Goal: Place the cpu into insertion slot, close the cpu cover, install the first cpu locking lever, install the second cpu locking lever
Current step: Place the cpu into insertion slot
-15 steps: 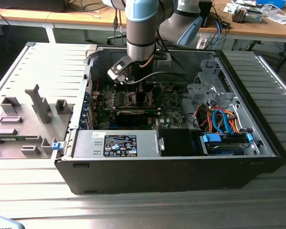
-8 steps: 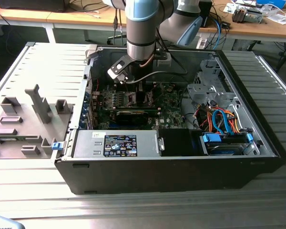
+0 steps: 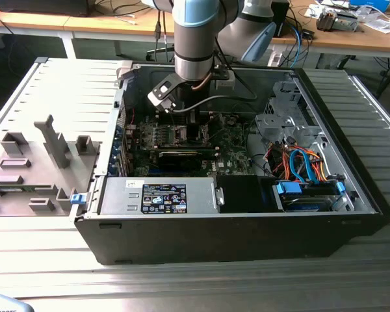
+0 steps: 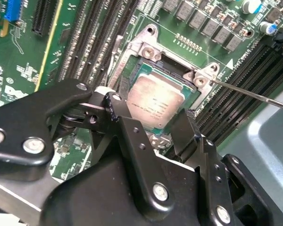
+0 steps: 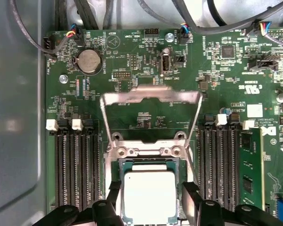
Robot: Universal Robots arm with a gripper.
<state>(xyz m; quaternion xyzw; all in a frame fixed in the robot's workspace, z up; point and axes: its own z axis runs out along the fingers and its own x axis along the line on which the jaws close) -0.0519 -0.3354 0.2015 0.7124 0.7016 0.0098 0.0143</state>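
One pincer (image 5: 151, 186), open, astride the seated cpu (image 5: 150, 197)

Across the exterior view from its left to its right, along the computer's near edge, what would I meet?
Grey moulded tray, blue clip, silver box with sticker, blue drive bracket.

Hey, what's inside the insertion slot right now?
The cpu lies in the insertion slot, silver face up, with the cpu cover swung open off it. Whatever lies under the chip in the slot is covered and cannot be seen.
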